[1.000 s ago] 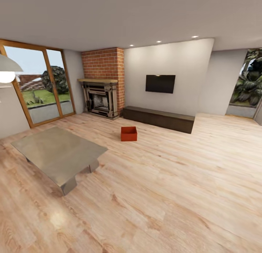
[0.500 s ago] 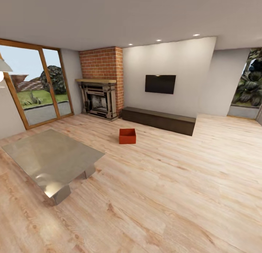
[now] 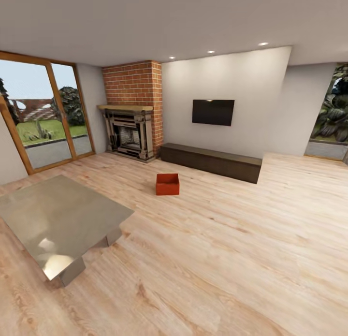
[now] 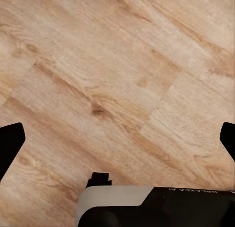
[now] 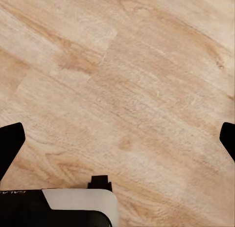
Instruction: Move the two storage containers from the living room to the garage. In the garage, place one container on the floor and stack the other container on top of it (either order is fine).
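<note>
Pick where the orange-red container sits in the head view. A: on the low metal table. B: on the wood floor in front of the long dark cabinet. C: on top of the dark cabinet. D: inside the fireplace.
B: the storage container rests on the wood plank floor, in front of the long dark cabinet.

We record a light wood plank floor (image 3: 232, 258) running across the living room. Directly on it stand one orange-red storage container (image 3: 167, 184), open-topped, a low metallic coffee table (image 3: 53, 220) well apart from it, and a long dark low cabinet (image 3: 211, 162) against the wall.
</note>
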{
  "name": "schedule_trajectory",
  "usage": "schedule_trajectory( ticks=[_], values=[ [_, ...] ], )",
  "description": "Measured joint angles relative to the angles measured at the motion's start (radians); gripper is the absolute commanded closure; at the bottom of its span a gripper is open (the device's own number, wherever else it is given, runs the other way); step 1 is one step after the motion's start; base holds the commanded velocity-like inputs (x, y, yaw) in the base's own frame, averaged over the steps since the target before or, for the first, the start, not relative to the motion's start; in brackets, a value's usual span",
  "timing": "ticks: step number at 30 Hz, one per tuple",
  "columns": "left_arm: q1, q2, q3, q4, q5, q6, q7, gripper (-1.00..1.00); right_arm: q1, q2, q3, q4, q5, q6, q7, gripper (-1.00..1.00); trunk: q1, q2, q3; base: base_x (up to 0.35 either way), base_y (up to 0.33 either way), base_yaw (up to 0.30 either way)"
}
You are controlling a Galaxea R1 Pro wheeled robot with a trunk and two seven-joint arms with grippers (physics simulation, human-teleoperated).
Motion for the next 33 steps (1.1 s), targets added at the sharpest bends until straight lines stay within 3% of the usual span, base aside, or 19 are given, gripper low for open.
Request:
schedule_trajectory(
  ticks=[33],
  values=[
    [0.000,0.000,0.000,0.000,0.000,0.000,0.000,-1.00,0.000,0.001,0.001,0.001,-0.001,0.000,0.000,-1.00,0.000,0.000,0.000,0.329,0.000,0.016]
  ],
)
